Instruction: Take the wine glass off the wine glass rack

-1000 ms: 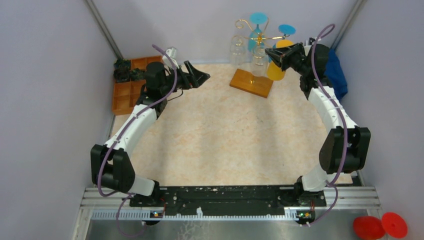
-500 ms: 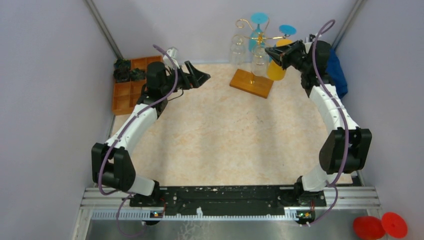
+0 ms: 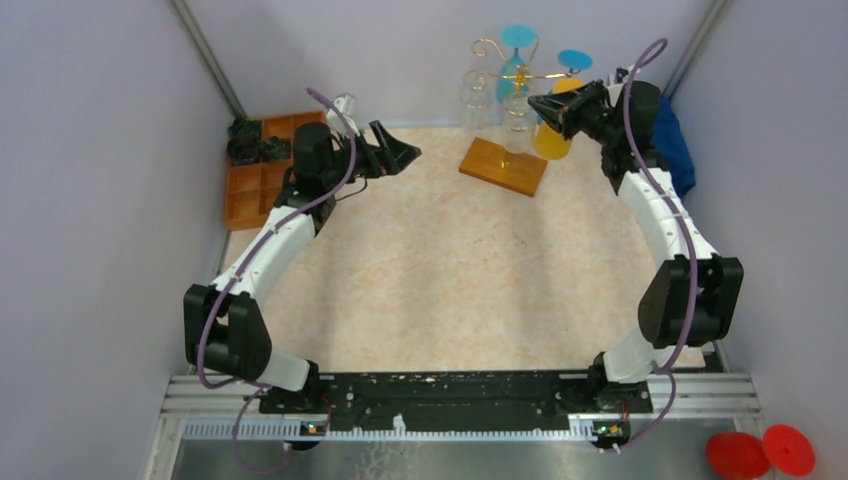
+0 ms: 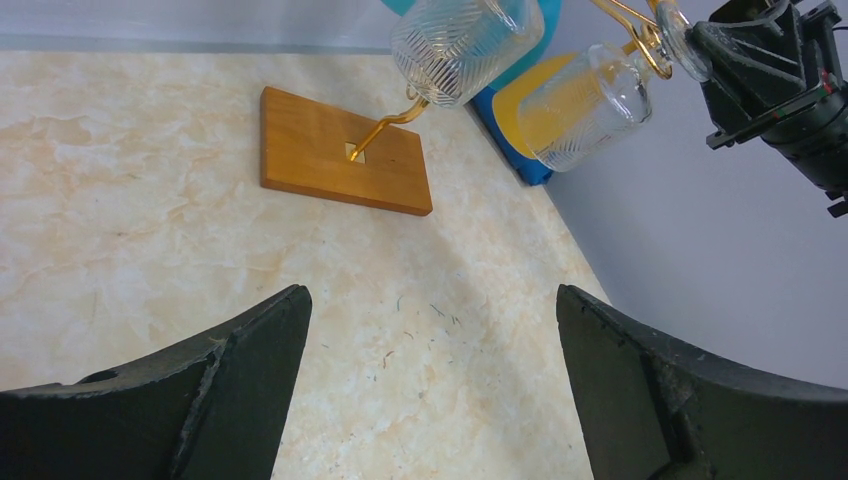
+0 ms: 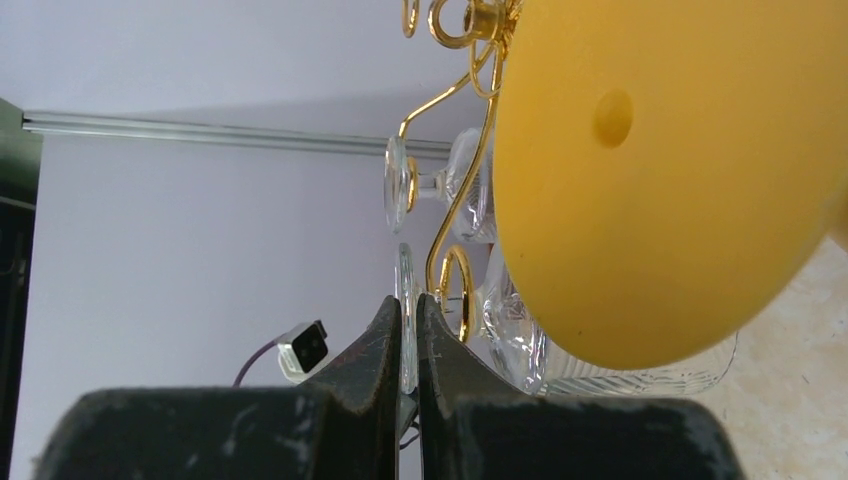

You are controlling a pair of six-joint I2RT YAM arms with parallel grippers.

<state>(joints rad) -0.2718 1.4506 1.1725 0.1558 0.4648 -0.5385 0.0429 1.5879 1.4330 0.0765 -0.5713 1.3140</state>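
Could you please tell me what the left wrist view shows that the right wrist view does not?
Only the left wrist view: the rack's wooden base on the table, and the left tool wide open, holding nothing. Only the right wrist view: the right tool shut on the thin clear foot of a wine glass. Both: the gold wire of the wine glass rack, its hanging clear glasses and a yellow glass.

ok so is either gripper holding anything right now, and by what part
The right gripper pinches the clear wine glass by the edge of its foot. The left gripper is open and empty.
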